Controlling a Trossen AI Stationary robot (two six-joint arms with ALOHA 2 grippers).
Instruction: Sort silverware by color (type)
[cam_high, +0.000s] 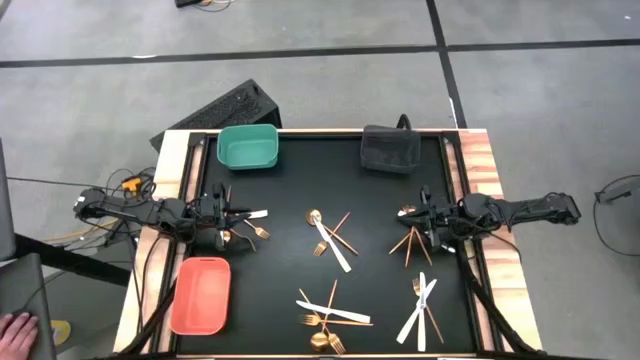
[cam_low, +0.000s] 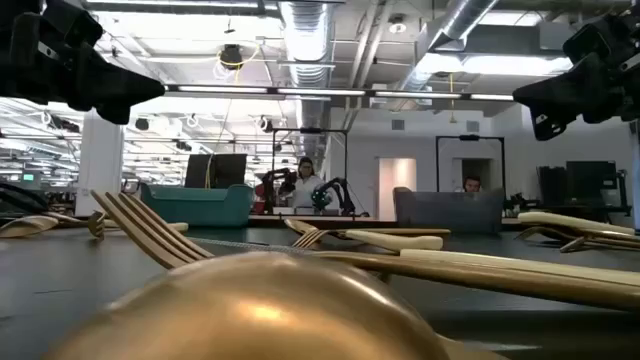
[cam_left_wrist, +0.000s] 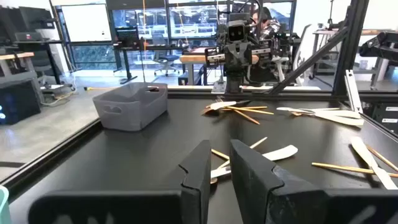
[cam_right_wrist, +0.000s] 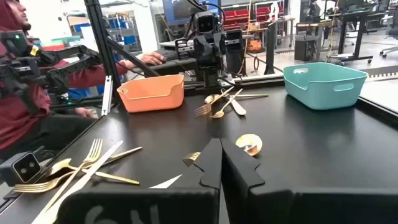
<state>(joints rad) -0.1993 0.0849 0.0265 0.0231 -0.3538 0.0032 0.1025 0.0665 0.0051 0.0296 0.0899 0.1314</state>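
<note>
Left gripper (cam_high: 222, 222) low over table's left side, jaws nearly together, grasping nothing visible; gold and white silverware (cam_high: 250, 226) just beside it. Right gripper (cam_high: 424, 222) clenched, empty, near gold sticks (cam_high: 412, 243). Teal bin (cam_high: 247, 146), dark bin (cam_high: 390, 148), salmon bin (cam_high: 201, 295) around edges.

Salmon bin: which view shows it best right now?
High view: the whole salmon bin shows from above, at the mat's front-left corner. Right wrist view shows its side. Low and left wrist views miss it.
</note>
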